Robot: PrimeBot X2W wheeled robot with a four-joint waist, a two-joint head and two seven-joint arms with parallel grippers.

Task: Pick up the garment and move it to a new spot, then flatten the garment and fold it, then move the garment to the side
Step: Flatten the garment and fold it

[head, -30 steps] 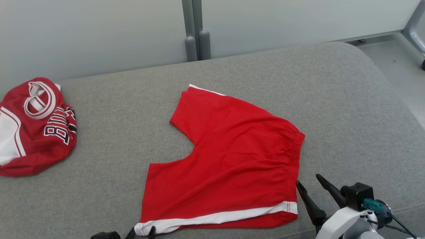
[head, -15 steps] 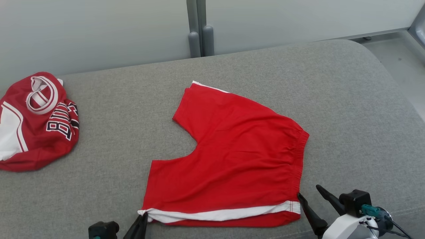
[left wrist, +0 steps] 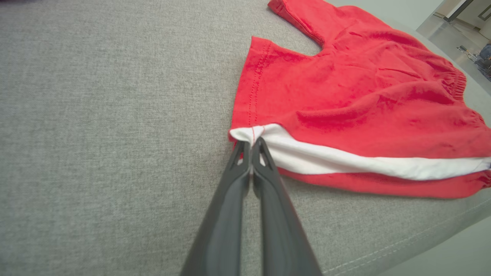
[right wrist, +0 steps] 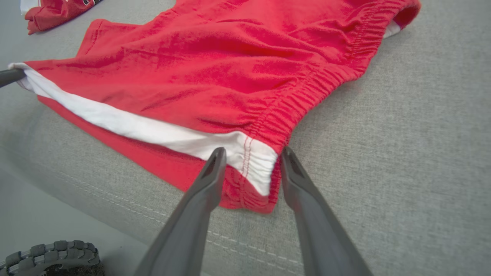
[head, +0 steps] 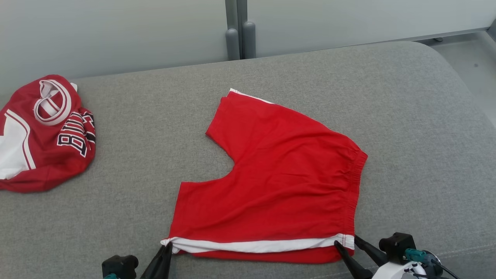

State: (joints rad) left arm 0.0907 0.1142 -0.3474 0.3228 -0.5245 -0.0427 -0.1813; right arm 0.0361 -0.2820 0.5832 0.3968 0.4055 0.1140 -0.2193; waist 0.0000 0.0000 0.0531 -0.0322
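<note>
Left gripper (left wrist: pixel 251 142) has pinched shorts (head: pixel 279 182); jersey (head: pixel 50 159) reads "BU".

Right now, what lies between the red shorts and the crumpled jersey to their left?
Nothing lies there. In the head view, the stretch from the shorts to the jersey is bare grey cushion.
</note>
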